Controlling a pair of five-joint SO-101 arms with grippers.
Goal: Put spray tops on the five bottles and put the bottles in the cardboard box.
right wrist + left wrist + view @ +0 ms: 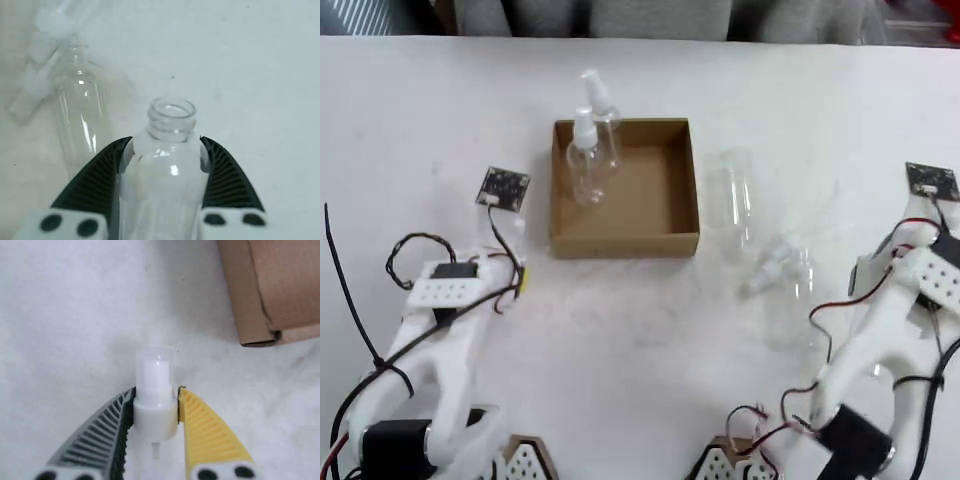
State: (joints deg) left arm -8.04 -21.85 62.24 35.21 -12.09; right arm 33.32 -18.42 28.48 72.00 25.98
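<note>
The left pincer is pinched on a white plastic spray top, its grey finger and yellow finger pressed to either side of the collar. It sits over the white table, just left of the near-left corner of the brown cardboard box. The right pincer is at the far right of the table. Its two black fingers are clamped on the shoulder of a clear plastic bottle whose threaded neck is open and uncapped.

One capped clear bottle stands in the left part of the box. A second capped bottle stands at the box's far rim; whether it is inside or just beyond I cannot tell. Right of the box is a bare clear bottle. Nearer and further right a lying clear bottle rests on the table with another white spray top at its neck, screwed on or not I cannot tell.

The step in hand looks like capping the third bottle: top in one pincer, bottle in the other, well apart across the table. The next move calls for bringing them together near the middle, lining the top's short tube up with the open neck, seating it squarely and turning it while the right pincer keeps the bottle from spinning. The clear, slick bottle may slip in the grip.
</note>
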